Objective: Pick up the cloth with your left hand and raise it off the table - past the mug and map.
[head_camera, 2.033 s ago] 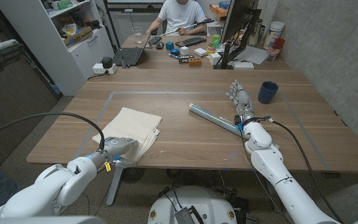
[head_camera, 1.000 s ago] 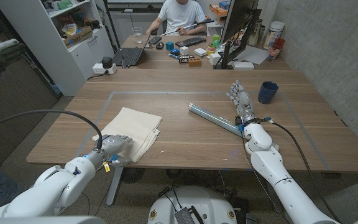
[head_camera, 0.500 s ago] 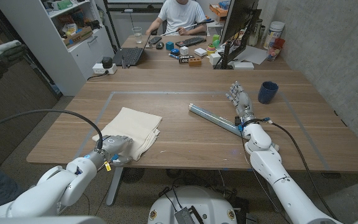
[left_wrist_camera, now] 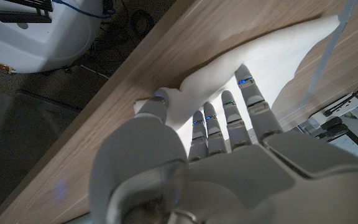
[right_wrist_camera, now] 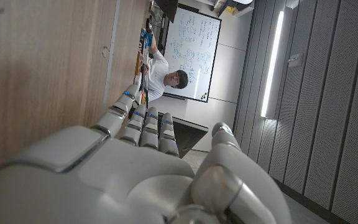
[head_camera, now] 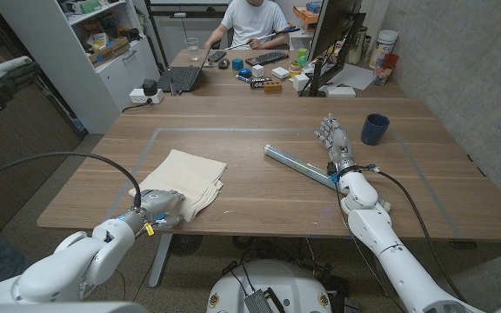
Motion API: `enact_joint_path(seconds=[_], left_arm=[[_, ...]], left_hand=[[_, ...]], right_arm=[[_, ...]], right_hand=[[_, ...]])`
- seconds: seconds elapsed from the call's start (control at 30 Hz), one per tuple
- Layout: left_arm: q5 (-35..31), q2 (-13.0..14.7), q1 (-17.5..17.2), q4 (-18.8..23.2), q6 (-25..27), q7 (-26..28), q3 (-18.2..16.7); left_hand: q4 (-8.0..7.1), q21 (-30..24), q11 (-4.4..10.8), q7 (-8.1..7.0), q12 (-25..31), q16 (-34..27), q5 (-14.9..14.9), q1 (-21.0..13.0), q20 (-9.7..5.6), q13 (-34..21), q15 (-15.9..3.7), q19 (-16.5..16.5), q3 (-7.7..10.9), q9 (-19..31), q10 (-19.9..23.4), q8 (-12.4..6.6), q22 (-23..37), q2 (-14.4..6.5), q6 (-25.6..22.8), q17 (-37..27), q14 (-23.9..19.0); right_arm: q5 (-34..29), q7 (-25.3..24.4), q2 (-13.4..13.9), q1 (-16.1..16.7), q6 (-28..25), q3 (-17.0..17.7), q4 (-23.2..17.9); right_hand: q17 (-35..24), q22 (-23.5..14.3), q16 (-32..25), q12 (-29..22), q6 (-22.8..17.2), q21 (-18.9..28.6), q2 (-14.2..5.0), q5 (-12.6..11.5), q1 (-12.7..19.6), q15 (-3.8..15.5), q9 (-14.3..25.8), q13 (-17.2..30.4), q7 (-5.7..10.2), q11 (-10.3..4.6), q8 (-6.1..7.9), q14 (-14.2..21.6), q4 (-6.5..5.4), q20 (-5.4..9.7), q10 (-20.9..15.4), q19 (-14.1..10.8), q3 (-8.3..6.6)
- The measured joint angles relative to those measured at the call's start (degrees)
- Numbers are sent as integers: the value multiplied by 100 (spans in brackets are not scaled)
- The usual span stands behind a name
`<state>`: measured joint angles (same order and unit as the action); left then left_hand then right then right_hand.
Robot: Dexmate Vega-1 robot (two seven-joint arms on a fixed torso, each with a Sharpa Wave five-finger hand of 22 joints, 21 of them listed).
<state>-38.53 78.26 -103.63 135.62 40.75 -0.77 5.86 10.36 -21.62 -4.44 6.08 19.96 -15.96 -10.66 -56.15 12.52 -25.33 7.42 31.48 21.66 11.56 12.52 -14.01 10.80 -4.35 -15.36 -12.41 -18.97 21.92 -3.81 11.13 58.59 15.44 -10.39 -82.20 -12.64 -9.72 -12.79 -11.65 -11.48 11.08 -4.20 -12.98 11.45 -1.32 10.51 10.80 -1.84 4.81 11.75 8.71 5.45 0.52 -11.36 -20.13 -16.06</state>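
A folded beige cloth [head_camera: 188,176] lies on the table's near left part. My left hand [head_camera: 160,207] sits on its near corner at the table's front edge. In the left wrist view the fingers [left_wrist_camera: 248,102] lie on the cloth [left_wrist_camera: 272,53] and the thumb presses a raised ridge of it against them. The dark blue mug [head_camera: 374,129] stands at the far right. A long folded grey map [head_camera: 298,165] lies slantwise at the middle. My right hand [head_camera: 334,141] stands by the map's right end, fingers straight and apart, holding nothing; its back [right_wrist_camera: 135,168] also shows over the wood.
Pale tape lines [head_camera: 233,129] mark a rectangle on the table [head_camera: 259,204]. Behind the table stands a second desk with a laptop [head_camera: 181,78], a keyboard, small boxes and a monitor [head_camera: 330,39], where a person [head_camera: 252,19] sits. A shelf unit [head_camera: 103,52] stands far left.
My left hand has moved slightly to the left on the cloth's near corner. The right hand, mug and map have stayed put.
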Motion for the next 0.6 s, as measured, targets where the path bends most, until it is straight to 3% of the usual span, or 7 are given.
enact_joint_path(seconds=[0.23,0.33,0.5,0.6], left_arm=[[390,194,161,41,133,257,177],[563,229,150,42,140,486,178],[837,227,14,5,38,959,79],[981,158,-80,-37,-103,1322,3]], left_hand=[[-1,-45,99,-15,84,-127,-4,-498,-1,-91,-73,329,79,31,226,-76,-3,-57,-211,-46,-228],[0,-160,126,-16,191,-272,-4,-787,-14,-185,-145,626,111,66,442,-154,-3,-101,-420,-87,-456],[41,-430,226,-88,447,-642,-65,-1562,-42,-427,-452,1333,307,151,991,-407,-9,-259,-1059,-228,-1039],[33,-593,364,-174,684,-860,-136,-1997,-150,-600,-661,1723,466,225,1495,-636,-32,-299,-1605,-292,-1578]], right_arm=[[12,32,-31,-21,28,16,47],[18,38,-43,-21,35,27,56],[29,49,-49,-11,45,42,59],[35,54,-50,11,46,52,58]], right_hand=[[0,0,0,0,-21,0,19,0,-19,0,0,0,21,0,0,0,0,0,0,0,0],[0,0,0,0,-21,0,19,0,-19,0,0,0,21,0,0,0,0,0,0,1,0],[0,0,0,0,-20,0,19,0,-19,0,0,-1,20,0,0,0,0,0,0,1,0],[0,0,0,0,-20,0,19,0,-19,0,0,-1,20,0,0,0,0,-1,0,1,0]])
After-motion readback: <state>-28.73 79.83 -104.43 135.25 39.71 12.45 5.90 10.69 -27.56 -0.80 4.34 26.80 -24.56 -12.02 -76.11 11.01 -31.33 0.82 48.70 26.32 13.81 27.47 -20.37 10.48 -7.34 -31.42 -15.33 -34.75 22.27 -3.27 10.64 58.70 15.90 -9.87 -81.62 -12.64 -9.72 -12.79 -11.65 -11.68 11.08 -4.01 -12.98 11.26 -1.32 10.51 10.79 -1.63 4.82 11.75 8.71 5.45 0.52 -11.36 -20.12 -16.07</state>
